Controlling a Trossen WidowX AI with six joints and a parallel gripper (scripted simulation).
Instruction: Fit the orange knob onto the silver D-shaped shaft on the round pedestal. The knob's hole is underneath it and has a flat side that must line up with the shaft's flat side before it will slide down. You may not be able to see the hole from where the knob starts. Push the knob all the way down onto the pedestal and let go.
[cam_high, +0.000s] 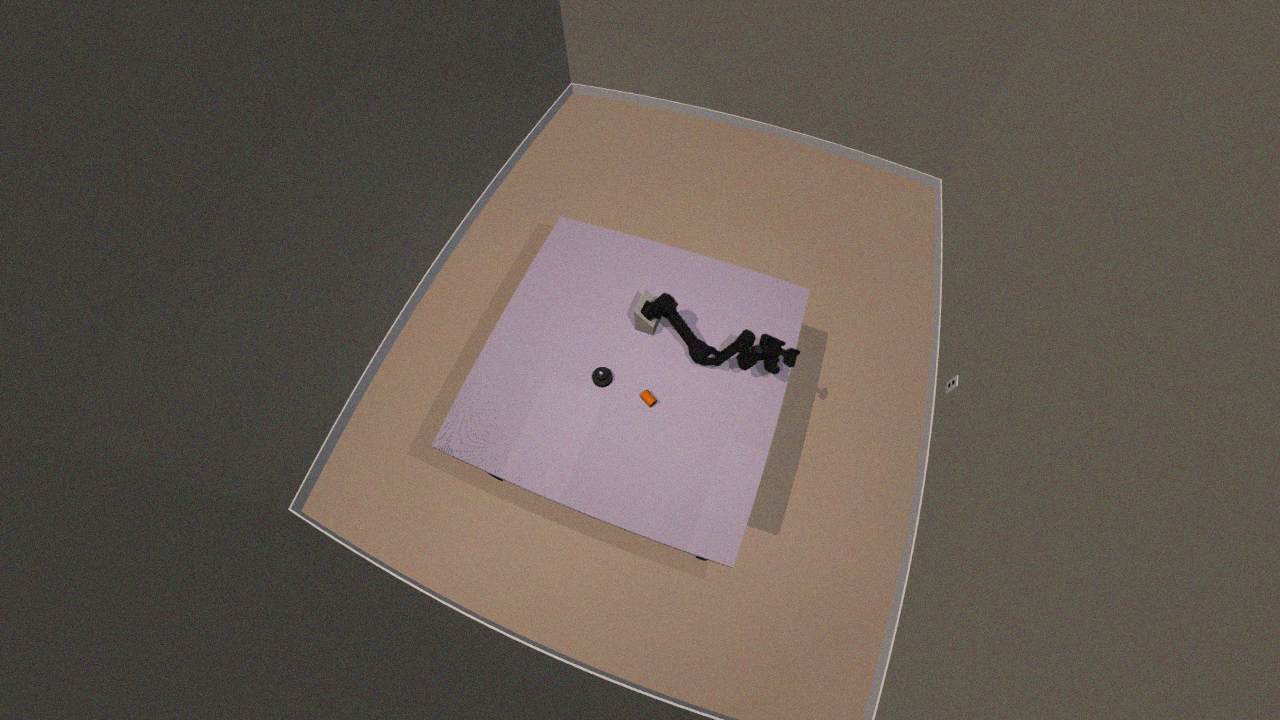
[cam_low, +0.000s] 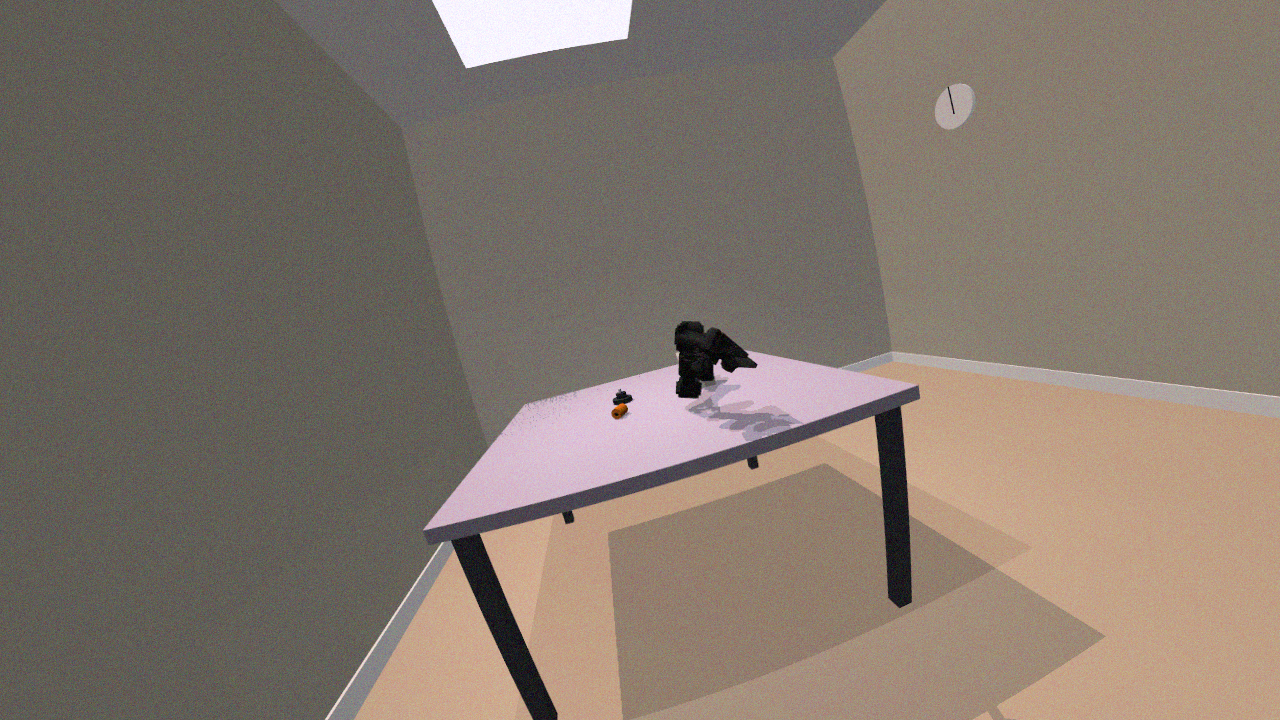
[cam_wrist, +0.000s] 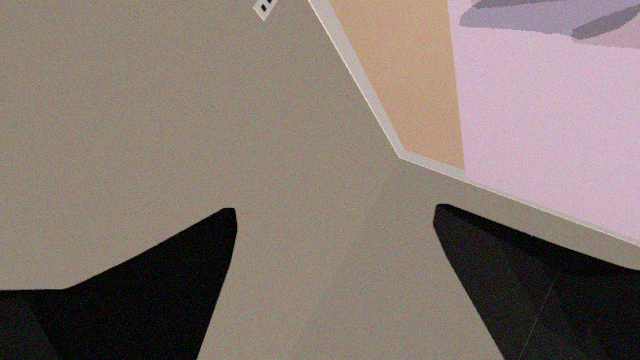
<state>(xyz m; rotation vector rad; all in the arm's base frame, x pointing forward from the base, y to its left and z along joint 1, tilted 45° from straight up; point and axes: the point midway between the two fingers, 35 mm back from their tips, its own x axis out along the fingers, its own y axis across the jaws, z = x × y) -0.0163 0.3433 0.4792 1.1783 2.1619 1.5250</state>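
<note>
Knob (cam_high: 648, 398) (cam_low: 619, 411): orange. Pedestal (cam_high: 602, 377) (cam_low: 622, 399): near-black. Tabletop (cam_high: 572, 447) (cam_low: 572, 456) (cam_wrist: 540, 110): pale pinkish lilac, fine dark moiré speckle at one corner in top view. Arm (cam_high: 702, 352) (cam_low: 694, 358): black. Gripper (cam_wrist: 337, 216) fingers: black. Table legs (cam_low: 895, 510): blackish. Floor (cam_high: 402, 483) (cam_low: 1074, 465) (cam_wrist: 400, 65): tan. Walls (cam_high: 1074, 179) (cam_low: 626, 223) (cam_wrist: 150, 100): grey-brown. Clock (cam_low: 955, 106): whitish, dark hand.

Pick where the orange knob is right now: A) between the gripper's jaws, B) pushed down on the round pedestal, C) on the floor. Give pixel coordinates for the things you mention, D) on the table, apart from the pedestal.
D: the orange knob (cam_high: 648, 398) (cam_low: 618, 411) lies on the tabletop (cam_high: 572, 465) (cam_low: 554, 465), beside the dark round pedestal (cam_high: 602, 377) (cam_low: 622, 398) without touching it.
</note>
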